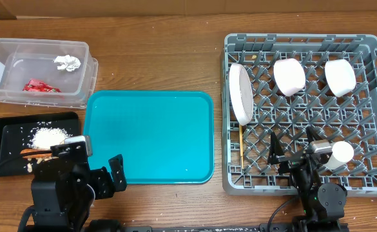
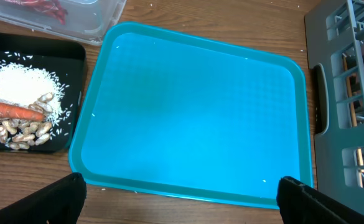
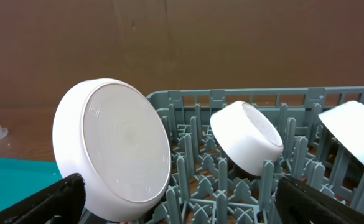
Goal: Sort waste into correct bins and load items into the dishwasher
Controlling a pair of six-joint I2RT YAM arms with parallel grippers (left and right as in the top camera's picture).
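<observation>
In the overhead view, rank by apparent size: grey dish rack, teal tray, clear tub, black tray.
1. Square grey plastic dish rack
2. Teal rectangular serving tray
3. Clear plastic tub and flat black tray look alike; not ranked.

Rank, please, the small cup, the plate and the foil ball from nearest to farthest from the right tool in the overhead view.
1. Small cup, just right of the right tool.
2. Plate, standing at the rack's left.
3. Foil ball, far left in the clear tub.
</observation>
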